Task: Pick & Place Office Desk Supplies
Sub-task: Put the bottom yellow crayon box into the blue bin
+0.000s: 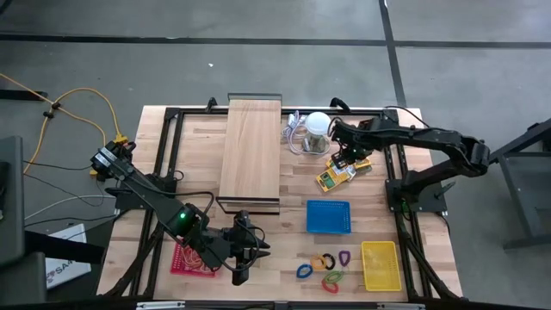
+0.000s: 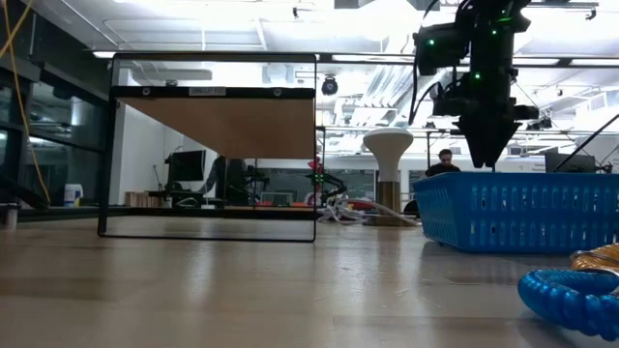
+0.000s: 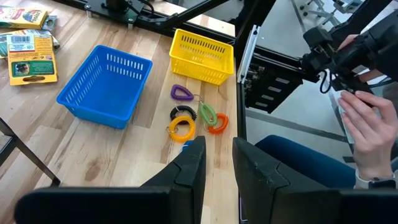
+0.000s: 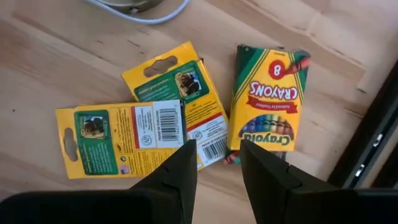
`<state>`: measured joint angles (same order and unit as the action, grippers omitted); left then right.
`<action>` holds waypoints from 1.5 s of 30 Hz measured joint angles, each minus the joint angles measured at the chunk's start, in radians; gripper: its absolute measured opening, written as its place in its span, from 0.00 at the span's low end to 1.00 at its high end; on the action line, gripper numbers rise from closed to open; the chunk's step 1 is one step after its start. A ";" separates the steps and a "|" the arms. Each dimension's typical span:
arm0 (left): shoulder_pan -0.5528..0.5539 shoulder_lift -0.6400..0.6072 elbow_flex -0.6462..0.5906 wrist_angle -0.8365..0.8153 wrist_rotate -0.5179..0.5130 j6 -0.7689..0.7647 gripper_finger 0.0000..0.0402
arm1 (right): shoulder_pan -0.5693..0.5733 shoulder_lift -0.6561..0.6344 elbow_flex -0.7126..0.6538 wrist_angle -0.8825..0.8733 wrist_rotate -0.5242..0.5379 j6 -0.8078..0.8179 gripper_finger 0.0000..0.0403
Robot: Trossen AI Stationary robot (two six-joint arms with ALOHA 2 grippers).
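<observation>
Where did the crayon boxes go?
In the high view, the crayon boxes lie right of the wooden board, just beyond the blue basket, under the right gripper.

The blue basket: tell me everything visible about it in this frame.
The blue basket is a rectangular tray of what looks like plastic, with slotted mesh walls and a solid floor. It sits upright and empty on the wooden table, between the pale board's stand and the yellow basket, with the coloured clips nearby. Nothing touches it.

Three crayon packs (image 4: 186, 115) lie flat, overlapping — at two o'clock on the table. Coloured loop clips (image 1: 323, 267) — blue, orange, purple, red, green — cluster at five o'clock.
</observation>
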<state>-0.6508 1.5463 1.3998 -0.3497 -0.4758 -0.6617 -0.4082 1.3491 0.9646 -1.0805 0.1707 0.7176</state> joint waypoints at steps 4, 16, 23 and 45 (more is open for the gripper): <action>0.000 0.000 0.000 0.000 0.000 0.000 0.19 | 0.009 0.000 0.000 -0.006 -0.043 0.040 0.28; 0.000 0.000 0.000 0.000 0.000 0.000 0.19 | -0.001 0.000 -0.001 0.042 -0.124 0.075 0.28; 0.000 0.000 0.000 0.000 0.000 0.000 0.19 | -0.063 -0.062 -0.130 0.211 -0.218 0.065 0.28; 0.000 0.000 0.000 0.000 0.000 0.000 0.19 | -0.222 -0.259 -0.420 0.571 -0.471 0.094 0.28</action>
<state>-0.6510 1.5462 1.3998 -0.3498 -0.4757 -0.6617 -0.6306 1.0897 0.5443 -0.5096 -0.3006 0.8117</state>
